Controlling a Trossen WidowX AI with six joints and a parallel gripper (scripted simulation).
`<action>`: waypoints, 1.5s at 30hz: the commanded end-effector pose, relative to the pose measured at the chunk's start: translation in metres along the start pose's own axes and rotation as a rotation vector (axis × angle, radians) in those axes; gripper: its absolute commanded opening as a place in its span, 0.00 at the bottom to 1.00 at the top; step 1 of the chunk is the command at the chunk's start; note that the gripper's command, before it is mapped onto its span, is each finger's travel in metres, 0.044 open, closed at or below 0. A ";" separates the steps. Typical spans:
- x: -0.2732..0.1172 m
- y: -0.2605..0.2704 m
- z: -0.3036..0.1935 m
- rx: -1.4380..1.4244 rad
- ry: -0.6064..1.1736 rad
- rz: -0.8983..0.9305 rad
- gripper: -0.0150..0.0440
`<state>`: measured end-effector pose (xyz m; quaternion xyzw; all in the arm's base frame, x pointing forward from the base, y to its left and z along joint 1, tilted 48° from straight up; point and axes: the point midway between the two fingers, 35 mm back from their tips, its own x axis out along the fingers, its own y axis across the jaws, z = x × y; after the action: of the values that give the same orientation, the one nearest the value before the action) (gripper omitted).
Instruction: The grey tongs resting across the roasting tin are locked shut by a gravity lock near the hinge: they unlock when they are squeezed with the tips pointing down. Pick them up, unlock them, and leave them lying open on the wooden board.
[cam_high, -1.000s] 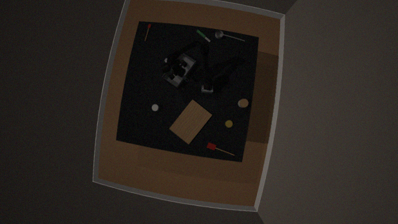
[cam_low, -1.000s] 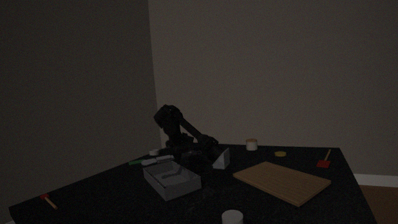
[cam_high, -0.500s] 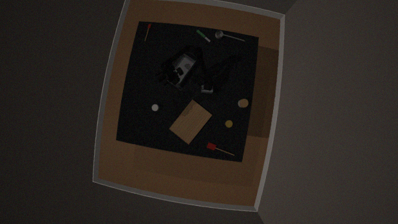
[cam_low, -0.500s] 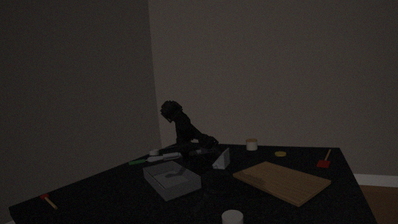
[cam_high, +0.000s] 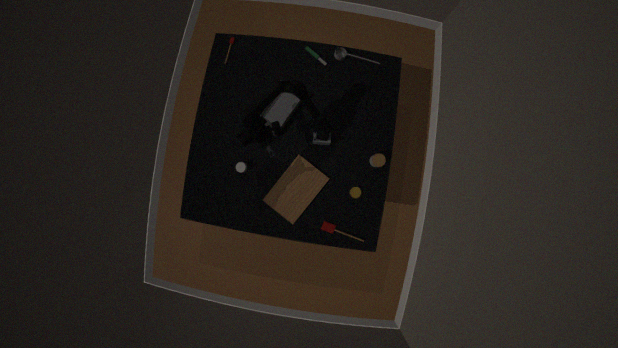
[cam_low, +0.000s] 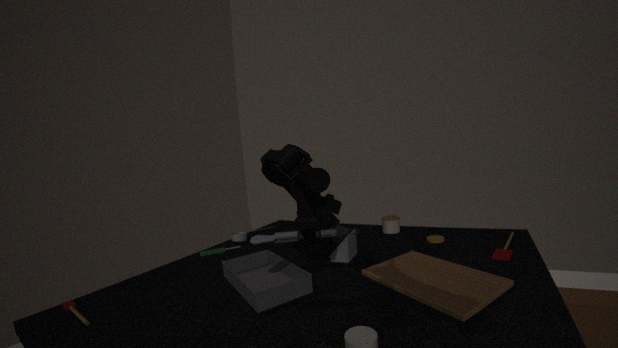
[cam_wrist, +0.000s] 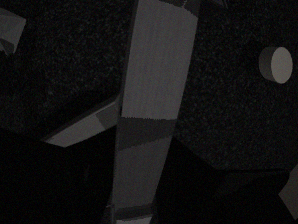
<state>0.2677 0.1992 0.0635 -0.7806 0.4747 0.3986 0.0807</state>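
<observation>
The grey tongs (cam_low: 276, 240) (cam_wrist: 157, 60) show as a long grey shape behind the roasting tin in the exterior view, and run up the wrist view between the dark fingers. My gripper (cam_wrist: 141, 129) is shut on them. It is very dark in the top and exterior views. The tongs look roughly level in the exterior view; their tips and lock cannot be made out. The roasting tin (cam_high: 282, 110) (cam_low: 285, 299) stands with nothing visible lying across its rim. The wooden board (cam_high: 297, 192) (cam_low: 440, 282) carries only a shadow.
A grey angled block (cam_high: 321, 141) (cam_low: 345, 247) stands between tin and board. A white cylinder (cam_high: 240, 167) (cam_low: 361, 337), a wooden-topped pot (cam_high: 378, 160) (cam_low: 391, 225), a yellow disc (cam_high: 355, 192) (cam_low: 435, 239) and a red spatula (cam_high: 328, 227) (cam_low: 502, 255) stand or lie around the board.
</observation>
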 end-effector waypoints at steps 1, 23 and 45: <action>-0.004 -0.009 0.025 0.074 0.001 0.006 0.00; -0.016 -0.023 0.118 0.349 0.011 0.005 0.00; -0.020 0.023 0.290 0.830 -0.005 -0.008 0.00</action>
<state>0.1097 0.3426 -0.0941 -0.6968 0.5832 0.1983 0.3674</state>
